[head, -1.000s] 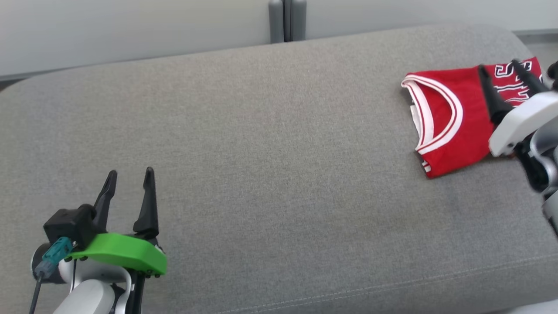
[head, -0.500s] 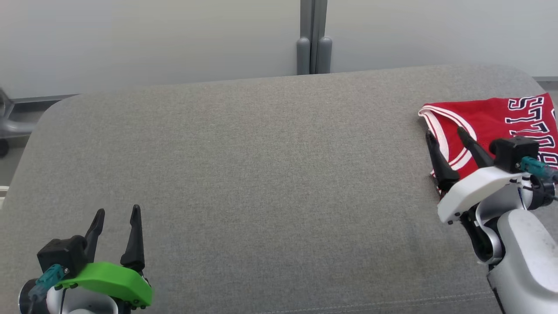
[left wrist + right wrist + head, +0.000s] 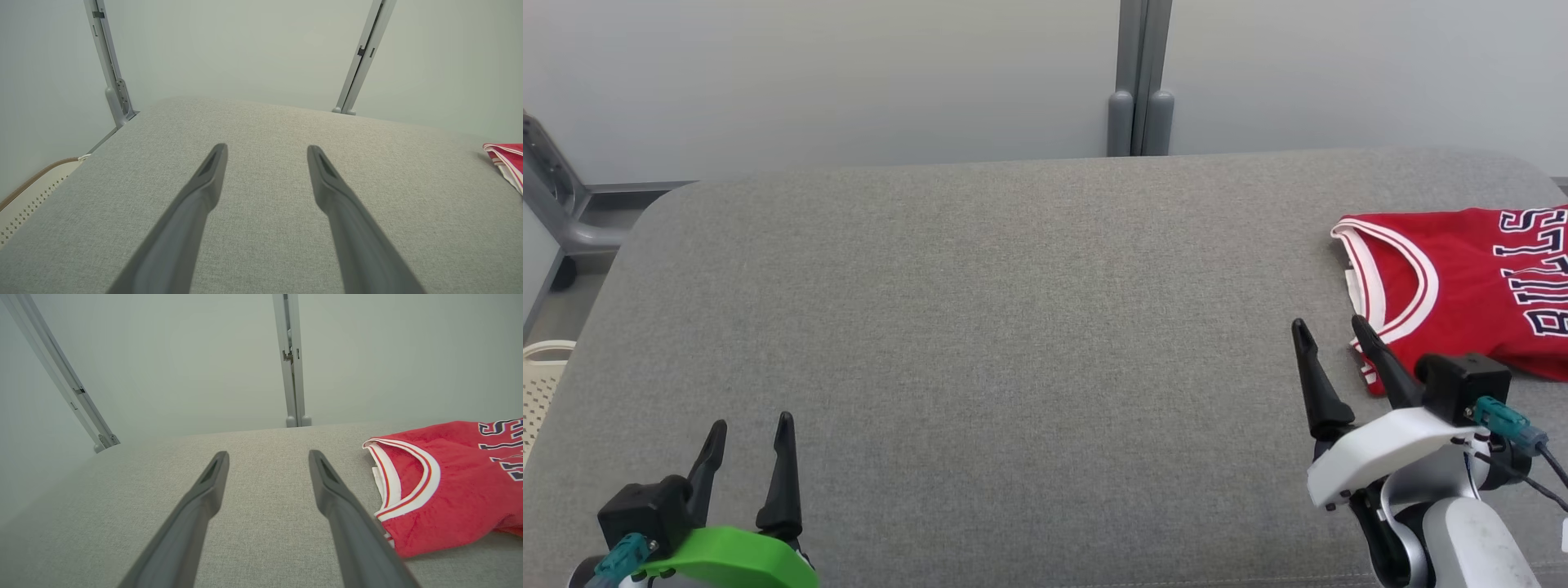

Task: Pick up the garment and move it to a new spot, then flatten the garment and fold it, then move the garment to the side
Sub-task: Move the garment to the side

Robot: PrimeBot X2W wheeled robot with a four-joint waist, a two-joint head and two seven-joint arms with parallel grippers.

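Observation:
The garment (image 3: 1470, 294) is a folded red jersey with white trim and dark lettering, lying flat at the far right of the grey cushion (image 3: 1029, 327); part of it runs off the head view's right edge. My right gripper (image 3: 1331, 327) hovers just left of and in front of the garment (image 3: 445, 486), open, nothing between its fingers. At the lower left my left gripper (image 3: 752, 425) is open and empty above bare cushion. A red corner of the garment (image 3: 508, 161) peeks in at the right edge of the left wrist view.
Pale wall panels with a grey vertical post (image 3: 1139, 98) stand behind the cushion. A perforated cream basket (image 3: 539, 384) sits off the cushion's left edge, beside a grey metal frame leg (image 3: 556, 204). Bare grey cushion spans the middle.
The head camera has tilted up and shifted, so the scene slid down and right. My right gripper has drawn back off the garment toward me and left it lying flat. The left gripper stays open.

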